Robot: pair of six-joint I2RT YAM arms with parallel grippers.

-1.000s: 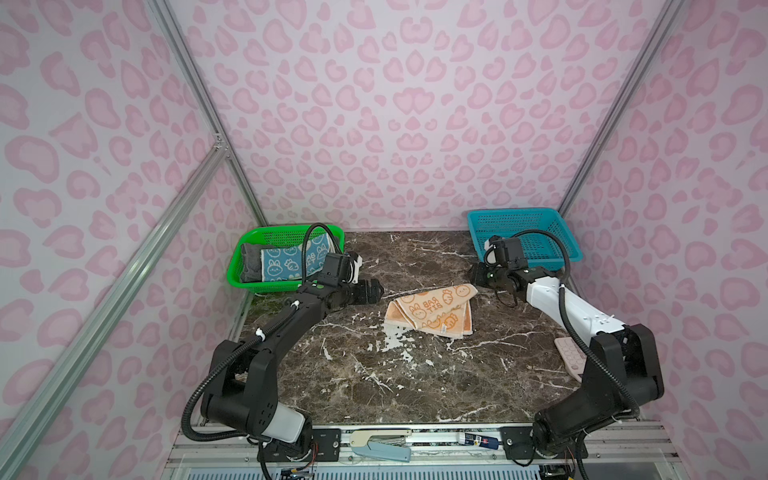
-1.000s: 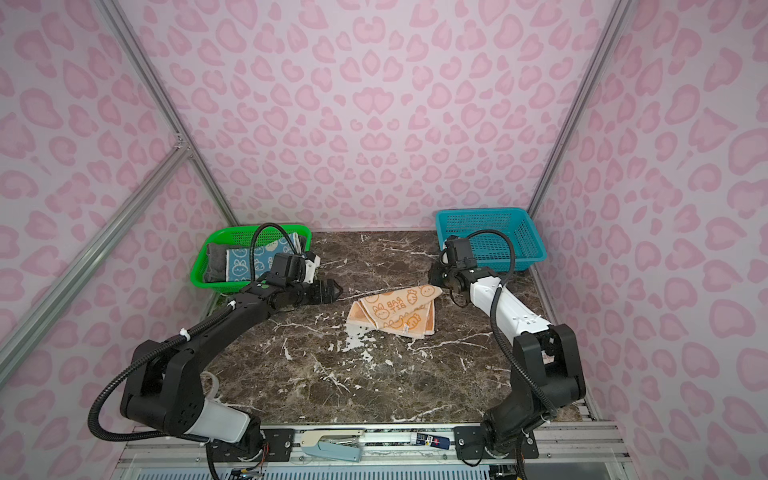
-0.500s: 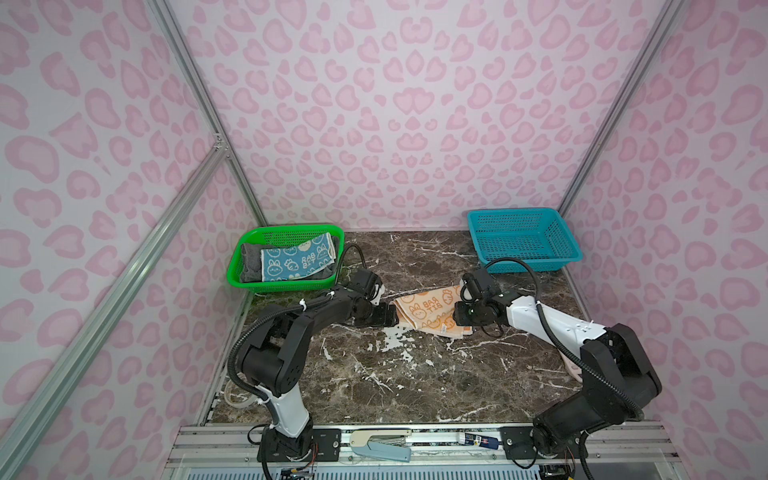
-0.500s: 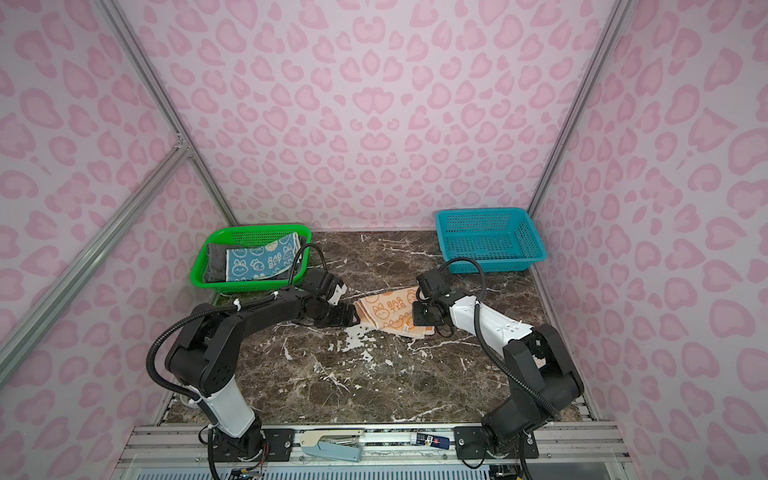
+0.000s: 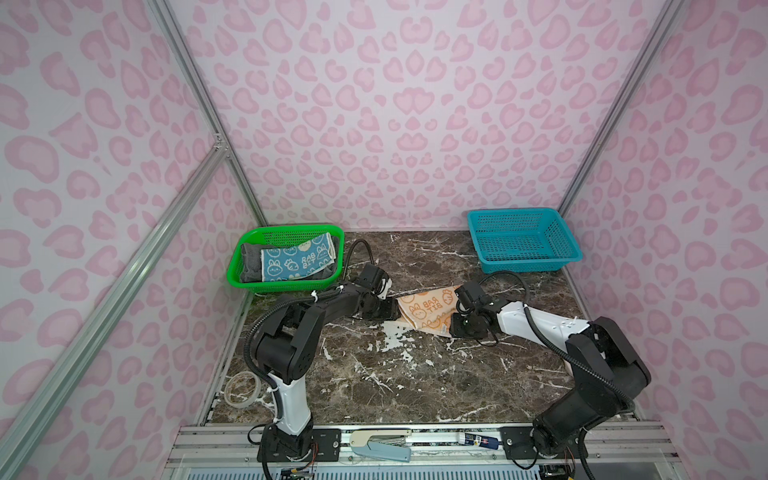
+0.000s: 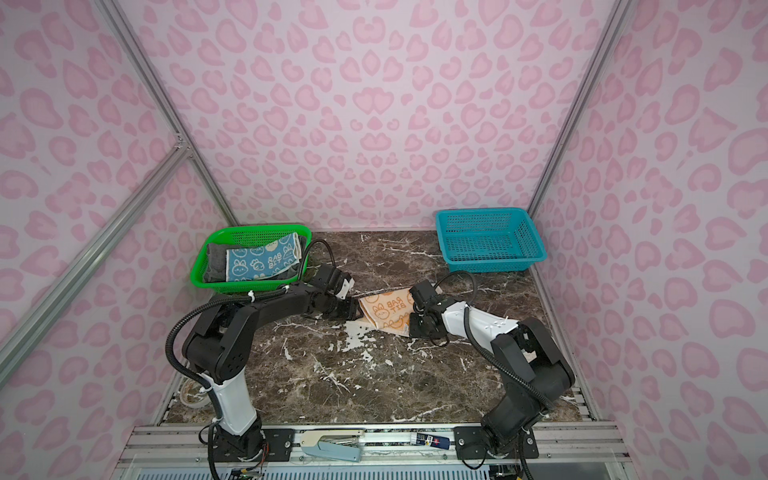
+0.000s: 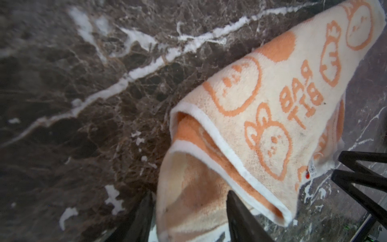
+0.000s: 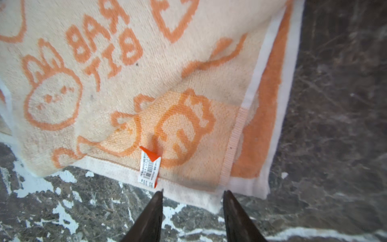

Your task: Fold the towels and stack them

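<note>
**Both end effectors at the orange-cream towel**

The green basket [image 5: 282,286] stands beyond the orange-cream towel [image 5: 426,309], toward the back wall on the left arm's side of it. In it we see two cloths. The dark-grey towel [image 5: 249,262] lies underneath, and the blue towel [image 5: 297,259] with white rabbits lies folded on top of it. The teal basket [image 5: 523,249] also stands beyond the orange-cream towel, on the right arm's side and well apart from it, and shows us only its mesh floor.

The orange-cream towel lies folded over on the dark marble surface [image 5: 374,374], between the two arms, with its rabbits and lettering facing up.

The left end effector [image 7: 188,197] is at the end of this towel nearest the green basket. In the left wrist view its jaws stand partly apart and the doubled-over end of the towel fills the gap between them. We cannot tell whether the fingers [image 7: 144,213] pinch the cloth or only touch it.

The right end effector [image 8: 193,191] is at the towel's near edge on the opposite side. Its jaws stand moderately apart with their tips right at the white hem, just beside the barcode label [image 8: 148,167], and we see nothing gripped between them.

Both arms are bent at the elbow. Their forearms stretch low over the surface toward the towel from opposite sides.
</note>
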